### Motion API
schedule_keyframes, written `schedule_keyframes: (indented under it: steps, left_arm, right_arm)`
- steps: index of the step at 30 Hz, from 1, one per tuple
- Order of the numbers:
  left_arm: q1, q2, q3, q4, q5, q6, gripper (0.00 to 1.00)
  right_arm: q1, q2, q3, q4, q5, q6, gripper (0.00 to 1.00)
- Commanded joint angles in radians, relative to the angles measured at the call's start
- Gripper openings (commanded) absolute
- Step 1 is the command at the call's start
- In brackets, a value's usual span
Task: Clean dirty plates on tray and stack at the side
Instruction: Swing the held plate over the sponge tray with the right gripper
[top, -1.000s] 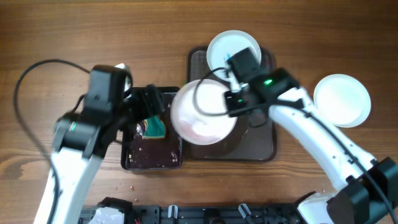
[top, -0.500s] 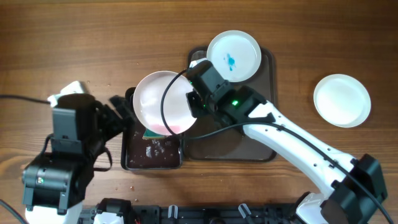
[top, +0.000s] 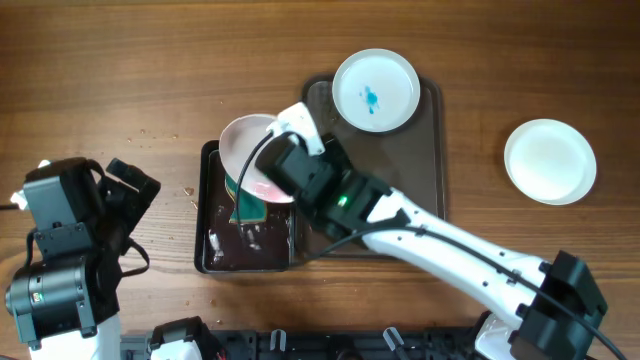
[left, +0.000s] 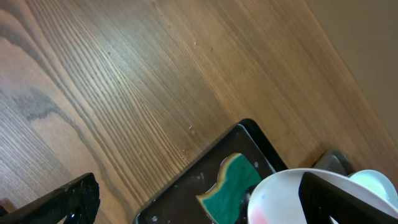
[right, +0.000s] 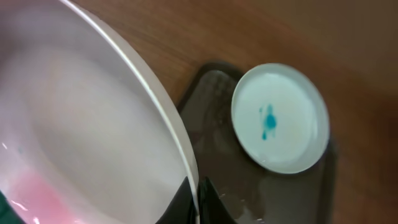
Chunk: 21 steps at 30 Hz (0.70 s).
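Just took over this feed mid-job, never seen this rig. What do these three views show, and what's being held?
Two robot arms at a wooden table. One view looks straight down; the others come from cameras on each wrist. The right gripper is shut on the rim of a white plate, tilted over the small black tray holding a teal sponge. The left gripper is open and empty. A blue-smeared plate lies on the large dark tray; a third plate sits on the table beside it.
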Motion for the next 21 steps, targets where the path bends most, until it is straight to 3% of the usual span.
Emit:
schedule_keyframes:
  steps: [1,9,21]
  left_arm:
    - [0.009,-0.001,0.019,-0.002,0.012,-0.017,1.0]
    - [0.009,-0.001,0.019,-0.001,0.012,-0.017,1.0]
    - [0.009,-0.001,0.019,-0.001,0.012,-0.017,1.0]
  right_arm:
    - [0.035,0.007,0.019,0.014,0.134,-0.134,0.04]
    - [0.127,0.006,0.019,0.064,0.315,-0.359,0.04]
    - [0.232,0.006,0.019,0.197,0.522,-0.48,0.04]
